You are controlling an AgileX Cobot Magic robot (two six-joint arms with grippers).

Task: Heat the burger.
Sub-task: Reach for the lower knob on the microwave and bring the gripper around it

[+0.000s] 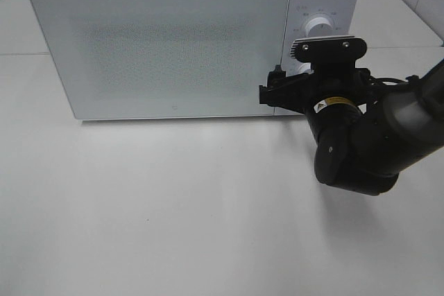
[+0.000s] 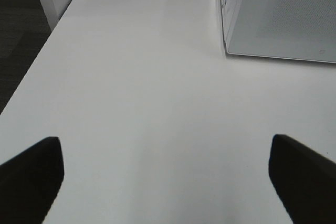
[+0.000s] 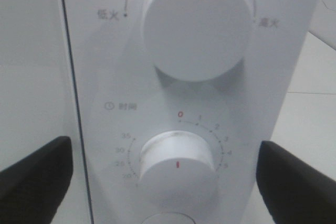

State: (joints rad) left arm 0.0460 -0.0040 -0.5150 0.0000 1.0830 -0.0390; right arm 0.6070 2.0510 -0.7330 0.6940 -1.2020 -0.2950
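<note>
White microwave point(image 1: 166, 46) at 12 o'clock on the pale table point(image 1: 173, 206), door shut. Right gripper point(image 3: 165, 179) at 2 o'clock, released, jaws spread wide either side of the timer knob point(image 3: 177, 166), apart from it. Left gripper point(image 2: 168, 177) released, above the table. Burger unseen; whereabouts impossible to tell.

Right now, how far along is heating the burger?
Loading looks done: the microwave door is shut and no burger is in sight, so it may be inside; the frosted door hides that. In hand: the right hand, open, faces the timer knob without touching it. Still to do: setting the timer, whose red mark seems to sit at 0. The left hand hangs open over the table.
</note>
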